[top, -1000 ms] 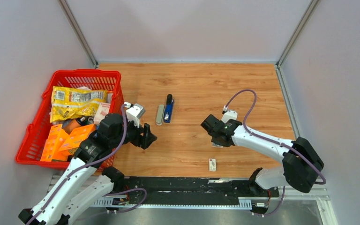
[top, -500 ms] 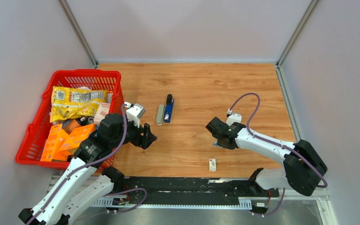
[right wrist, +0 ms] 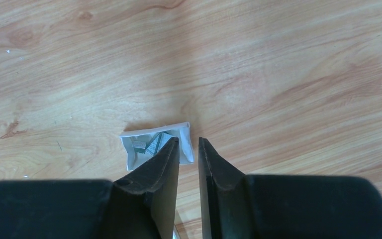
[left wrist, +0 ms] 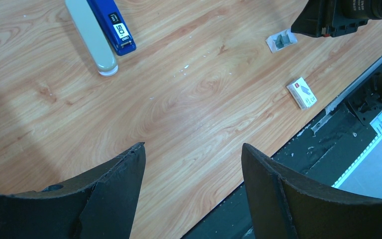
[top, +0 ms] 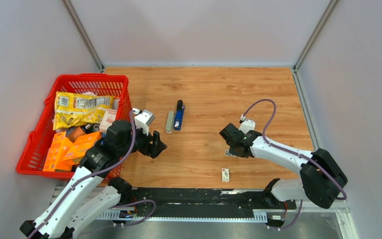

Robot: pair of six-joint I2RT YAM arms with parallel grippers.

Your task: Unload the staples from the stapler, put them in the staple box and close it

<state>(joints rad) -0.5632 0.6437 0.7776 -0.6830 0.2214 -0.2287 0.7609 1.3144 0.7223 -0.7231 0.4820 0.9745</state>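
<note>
Right gripper (right wrist: 189, 142) shifted slightly nearer, jaws narrowly apart, beside staples (right wrist: 153, 143).

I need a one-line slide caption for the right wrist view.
Right gripper, narrowly parted, at a white tray holding staples.

Plainly a robotics lab, a closed test cell rather than a home or a shop. Walled on three sides by blank grey panels (top: 199, 30) held in bare metal corner posts (top: 83, 35). Floored with a wood-grain table (top: 214, 84). Fitted along the near edge with a black mounting rail (top: 204, 196) carrying a white-and-black left arm (top: 79, 184) and right arm (top: 283, 154), and strung with a loose purple cable (top: 266, 107). Stocked at the left with a red plastic basket (top: 87, 78) of mixed snack packets (top: 82, 107), set out like test props.
</note>
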